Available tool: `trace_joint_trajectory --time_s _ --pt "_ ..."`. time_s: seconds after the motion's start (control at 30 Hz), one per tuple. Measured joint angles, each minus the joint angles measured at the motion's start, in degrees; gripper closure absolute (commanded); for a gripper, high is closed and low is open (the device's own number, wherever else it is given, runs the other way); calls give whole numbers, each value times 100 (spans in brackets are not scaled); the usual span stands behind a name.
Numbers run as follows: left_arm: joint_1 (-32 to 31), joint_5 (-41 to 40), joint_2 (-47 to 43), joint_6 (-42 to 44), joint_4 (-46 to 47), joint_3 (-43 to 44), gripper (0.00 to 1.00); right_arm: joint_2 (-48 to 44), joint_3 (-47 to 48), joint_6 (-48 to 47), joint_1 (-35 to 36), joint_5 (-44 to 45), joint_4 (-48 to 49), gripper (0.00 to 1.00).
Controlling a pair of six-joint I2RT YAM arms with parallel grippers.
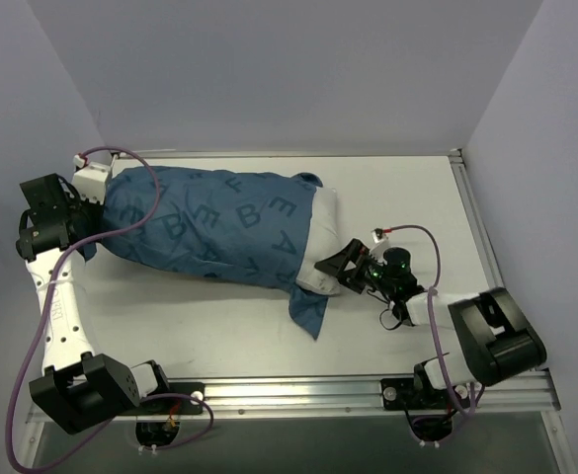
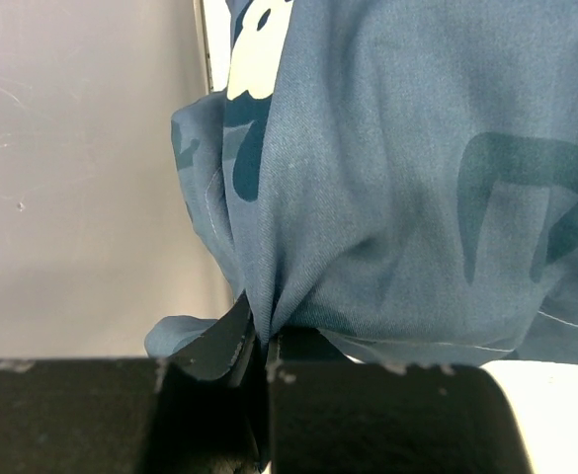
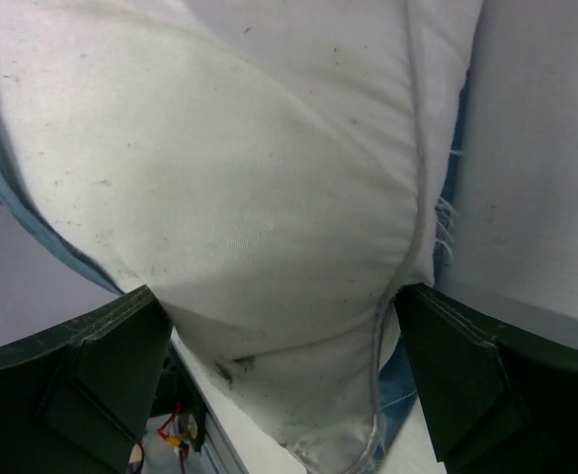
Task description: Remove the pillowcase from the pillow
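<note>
Left hand [image 2: 264, 370] of mine pinches the dark blue lettered fabric pillowcase [image 1: 209, 225] closed, while my open right hand [image 3: 279, 385] straddles the plump white pillow's [image 3: 259, 197] corner.

The overhead camera looks down on the whole worktop [image 1: 397, 188] from behind the arm bases. The left wrist camera sits close against the pillowcase [image 1: 209, 222] at its left end. The right wrist camera presses close to the pillow [image 1: 320, 242] at the opposite end.
</note>
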Motion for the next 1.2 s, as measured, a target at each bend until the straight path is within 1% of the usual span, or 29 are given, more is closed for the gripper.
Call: trace_joint_trajectory --time_s 0.07,0.13,0.33,0.43,0.63,0.73,0.87,1.03,1.1,1.2 --pt "0 0 0 2 0 -9 98 -374 -4 -122 -96 85 -367 0" --pt "0 2 -9 4 0 -17 98 -610 -59 -160 -216 122 -518 0" --pt "-11 4 -26 20 0 -24 98 -675 -505 -140 -393 144 -625 0" --pt "-20 7 -35 24 -2 -42 98 -341 -562 -63 -393 76 -317 0" --pt "-31 4 -39 42 2 -92 98 802 -251 173 -393 -317 966 0" --pt "-31 4 -39 42 2 -96 98 1329 -68 483 -356 -509 1478 0" --pt "-31 2 -39 44 2 -96 98 1805 118 1051 -326 -669 1974 0" --pt "-33 2 -39 42 2 -96 98 1954 186 1495 -317 -717 2105 0" --pt "-33 2 -39 44 2 -96 98 1860 186 1469 -315 -708 1958 0" --pt "-33 0 -39 44 2 -96 98 1456 223 1213 -308 -643 1646 0"
